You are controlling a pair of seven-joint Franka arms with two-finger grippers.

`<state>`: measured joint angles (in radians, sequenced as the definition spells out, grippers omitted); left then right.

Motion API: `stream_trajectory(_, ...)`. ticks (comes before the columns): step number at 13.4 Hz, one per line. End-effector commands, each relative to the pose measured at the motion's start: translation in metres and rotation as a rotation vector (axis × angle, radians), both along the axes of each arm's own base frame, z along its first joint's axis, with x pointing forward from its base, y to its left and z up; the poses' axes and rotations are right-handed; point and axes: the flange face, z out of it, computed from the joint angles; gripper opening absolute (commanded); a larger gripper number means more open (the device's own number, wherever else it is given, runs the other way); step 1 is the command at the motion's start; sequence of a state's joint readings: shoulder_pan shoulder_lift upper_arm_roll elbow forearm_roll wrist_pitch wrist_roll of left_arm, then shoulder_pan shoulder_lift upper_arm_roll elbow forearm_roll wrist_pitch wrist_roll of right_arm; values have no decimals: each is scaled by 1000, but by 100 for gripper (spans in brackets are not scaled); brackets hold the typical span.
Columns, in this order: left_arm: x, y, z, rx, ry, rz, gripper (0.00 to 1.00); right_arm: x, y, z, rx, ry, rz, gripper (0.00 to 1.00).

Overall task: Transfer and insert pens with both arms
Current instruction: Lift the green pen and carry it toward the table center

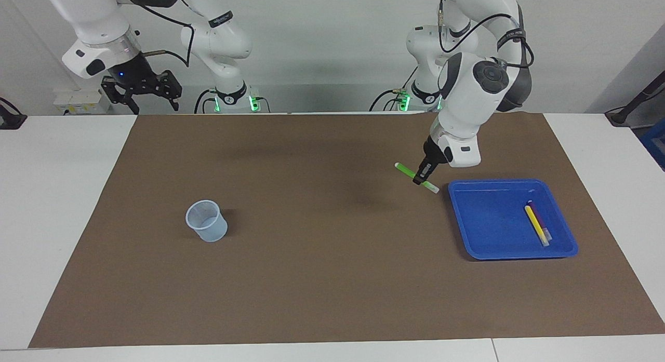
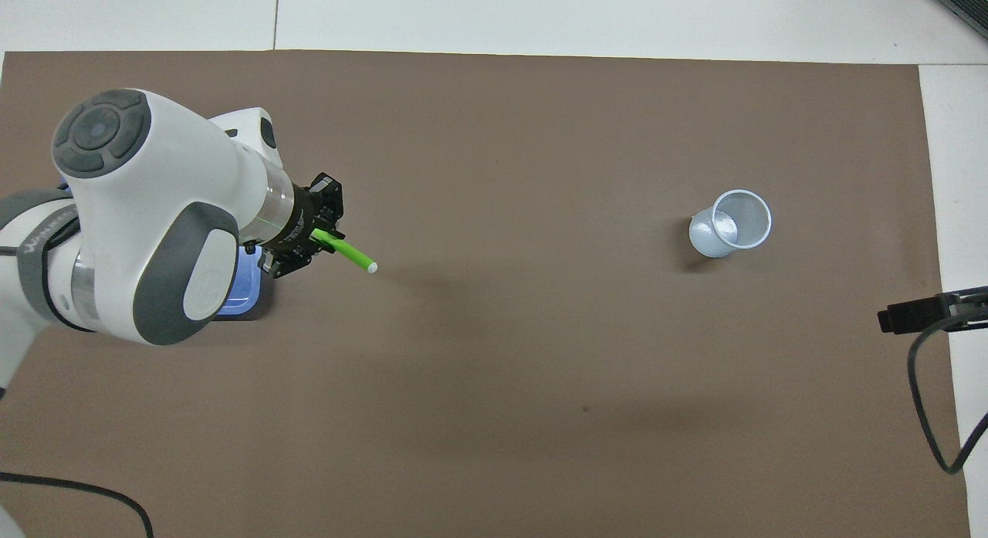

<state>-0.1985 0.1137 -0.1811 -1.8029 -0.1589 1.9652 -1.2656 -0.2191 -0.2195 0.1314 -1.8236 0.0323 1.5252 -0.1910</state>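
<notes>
My left gripper point(image 1: 420, 179) is shut on the green pen point(image 1: 405, 170) and holds it roughly level in the air over the brown mat, just beside the blue tray point(image 1: 483, 222). In the overhead view the left gripper point(image 2: 309, 235) grips the green pen point(image 2: 347, 252), whose free end points toward the right arm's end of the table. The yellow pen point(image 1: 535, 223) and the purple pen point(image 1: 540, 220) lie side by side in the tray. My right gripper point(image 1: 150, 103) is open and empty, raised over the mat's edge at the right arm's end, and that arm waits.
A clear plastic cup point(image 1: 207, 220) stands upright on the mat toward the right arm's end; it also shows in the overhead view point(image 2: 731, 223). The left arm hides most of the tray point(image 2: 239, 306) in the overhead view. The brown mat point(image 1: 332, 279) covers the table's middle.
</notes>
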Motion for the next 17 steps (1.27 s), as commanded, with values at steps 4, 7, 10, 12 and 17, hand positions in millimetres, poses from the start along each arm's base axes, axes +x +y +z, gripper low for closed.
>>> stream_trajectory(4, -50, -99, 30, -95, -15, 262, 0, -10, 35, 10, -9, -18, 126, 100)
stream_trajectory(7, -75, -141, 32, -123, -5, 337, 0, -10, 48, 15, 26, -32, 221, 100)
stream_trajectory(10, -103, -178, 36, -138, 13, 368, 0, -7, 36, 13, 212, -52, 115, 100)
stream_trajectory(12, -121, -200, 40, -163, 13, 391, 0, -5, 18, 5, 355, -54, 36, 100)
stream_trajectory(17, -139, -226, 44, -224, 16, 482, 0, 16, 14, -41, 555, -48, -62, 100)
